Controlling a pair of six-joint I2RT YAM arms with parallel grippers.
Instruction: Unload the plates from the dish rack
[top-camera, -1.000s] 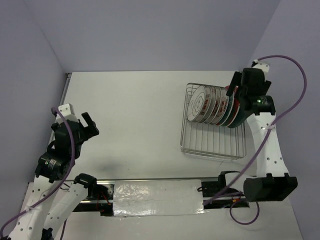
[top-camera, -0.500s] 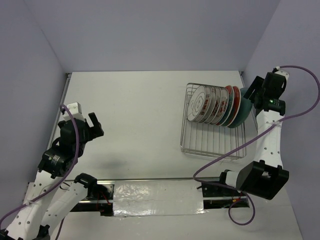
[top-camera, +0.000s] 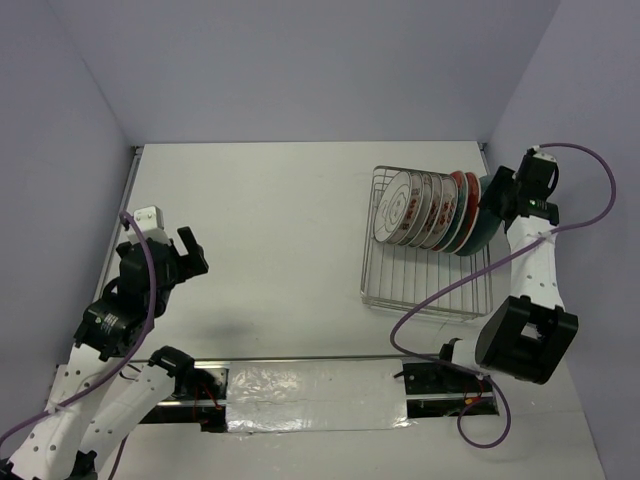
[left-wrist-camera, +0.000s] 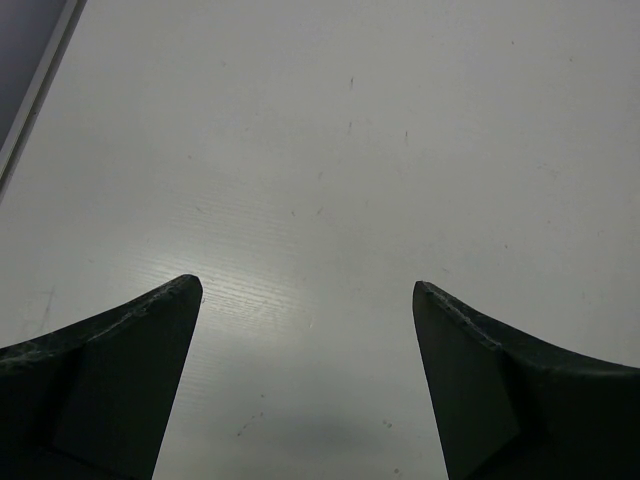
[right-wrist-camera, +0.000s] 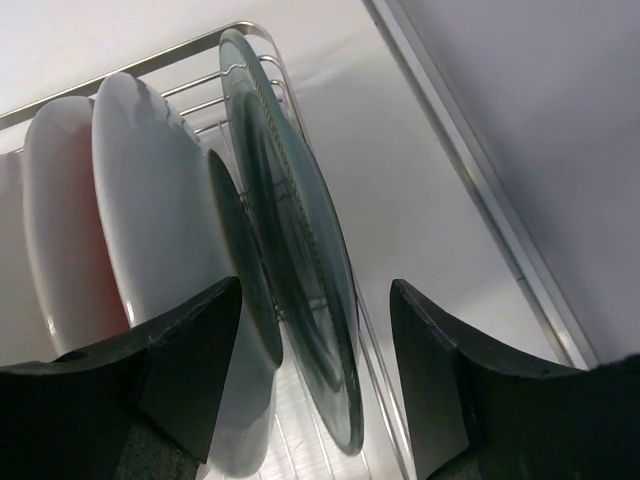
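The dish rack (top-camera: 425, 285) stands at the right of the table with several plates upright in a row: white patterned ones (top-camera: 398, 208), red ones (top-camera: 462, 200) and a teal plate (top-camera: 484, 228) at the right end. My right gripper (top-camera: 496, 198) is at that end. In the right wrist view its open jaws (right-wrist-camera: 315, 283) straddle the rim of the teal plate (right-wrist-camera: 300, 250), with a gap showing on the right side. My left gripper (top-camera: 188, 250) hangs open over bare table at the left, nothing between its fingers (left-wrist-camera: 306, 283).
The rack's wire rim (right-wrist-camera: 180, 75) runs behind the plates. Pale plate backs (right-wrist-camera: 150, 200) lean just left of the teal one. The table's metal edge rail (right-wrist-camera: 470, 160) and the right wall lie close beside the right gripper.
My right wrist lowered at the right end of the rack, and its jaws narrowed around the teal plate. The left arm shifted slightly right.
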